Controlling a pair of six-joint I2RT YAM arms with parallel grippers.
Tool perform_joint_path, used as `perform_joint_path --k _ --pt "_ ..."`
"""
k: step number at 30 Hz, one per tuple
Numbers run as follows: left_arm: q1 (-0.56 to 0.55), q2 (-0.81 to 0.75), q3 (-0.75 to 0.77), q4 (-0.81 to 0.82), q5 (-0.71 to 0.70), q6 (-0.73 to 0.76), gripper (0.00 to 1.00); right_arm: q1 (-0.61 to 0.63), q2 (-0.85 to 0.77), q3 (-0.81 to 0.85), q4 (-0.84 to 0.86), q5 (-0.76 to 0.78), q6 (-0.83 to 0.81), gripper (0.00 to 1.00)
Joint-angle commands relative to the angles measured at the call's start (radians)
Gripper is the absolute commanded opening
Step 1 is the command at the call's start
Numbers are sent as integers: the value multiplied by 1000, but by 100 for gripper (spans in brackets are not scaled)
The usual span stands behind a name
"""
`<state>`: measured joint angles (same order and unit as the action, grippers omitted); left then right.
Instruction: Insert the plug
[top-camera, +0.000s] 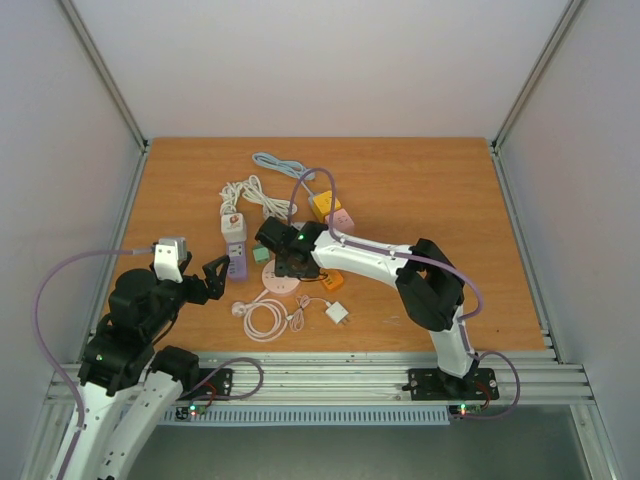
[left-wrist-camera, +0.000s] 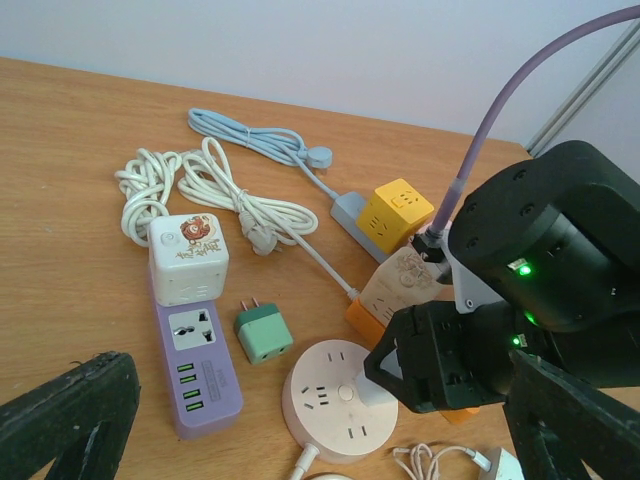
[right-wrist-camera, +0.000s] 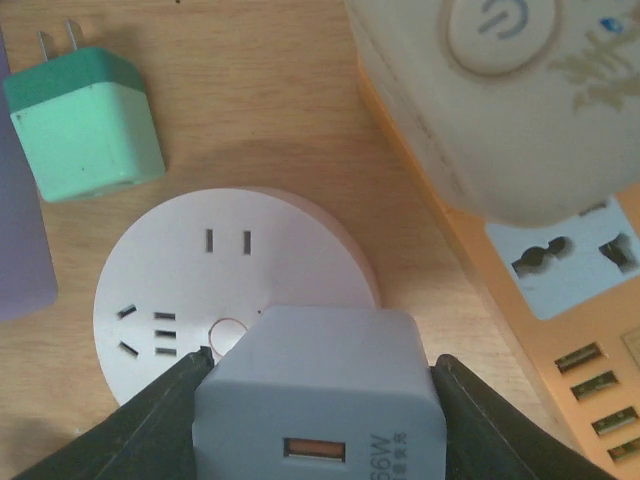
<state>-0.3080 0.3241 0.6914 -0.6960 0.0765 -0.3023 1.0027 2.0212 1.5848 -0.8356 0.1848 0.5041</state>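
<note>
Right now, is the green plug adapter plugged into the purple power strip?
No, the green plug adapter lies loose beside it, prongs bare.

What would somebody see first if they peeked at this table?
Probably the right end effector near the middle of the table, pinching a grey charger right above the round pink socket. Next comes the jumble around it: a little green plug beside the socket, a purple power strip next to that, and a bright yellow cube farther back.
</note>
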Motion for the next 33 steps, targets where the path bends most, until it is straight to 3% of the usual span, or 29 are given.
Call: perform_joint_path --k 1,8,25,29,33 --pt "0 -12 -9 28 -12 14 99 1 137 -40 -137 -46 -42 43" --pt "1 -10 -10 26 -14 14 99 5 118 -54 -158 55 -51 43" --pt "0 3 -10 28 -9 11 99 -26 -10 -108 -193 3 -224 48" --pt "0 7 -9 26 -9 11 99 -30 -8 -95 -183 6 -255 54" --pt "0 9 -10 26 -10 10 99 -29 -37 -93 -152 -14 -273 71"
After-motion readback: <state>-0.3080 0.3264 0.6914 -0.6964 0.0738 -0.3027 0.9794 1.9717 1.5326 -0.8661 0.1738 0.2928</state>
